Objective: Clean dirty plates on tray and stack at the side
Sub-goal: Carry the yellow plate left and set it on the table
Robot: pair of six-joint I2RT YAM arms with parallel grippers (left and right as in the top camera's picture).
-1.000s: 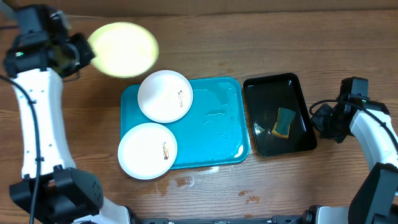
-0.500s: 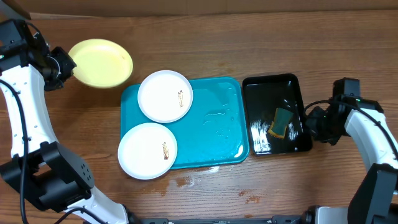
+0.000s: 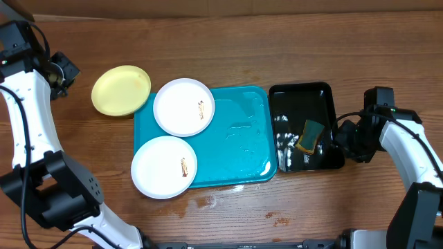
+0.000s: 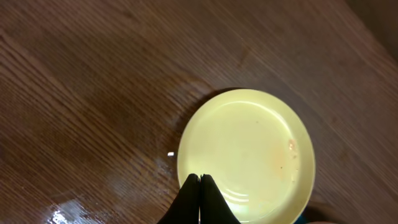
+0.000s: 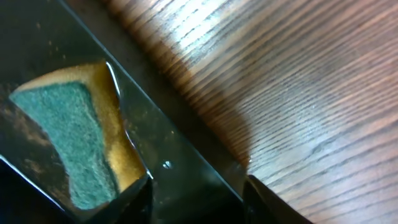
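plates [image 3: 183, 106]: likely light, stiff, slick; take by rim | left pincer [image 4: 199, 186]: closed, empty | right pincer [image 5: 198, 185]: spread, empty

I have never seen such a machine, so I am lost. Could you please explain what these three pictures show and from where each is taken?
This is a robot with two arms at a wooden table, each ending in a two-finger gripper. One picture looks down from above. The other two come from cameras on the wrists, so each shows its own fingers. On the table lies a turquoise tray carrying an upper white plate and a lower white plate, each with a brown smear. A yellow plate lies on the wood next to the tray. A black tray holds a sponge. The left gripper is shut and holds nothing. The right gripper is open, its fingers apart at the black tray's rim.
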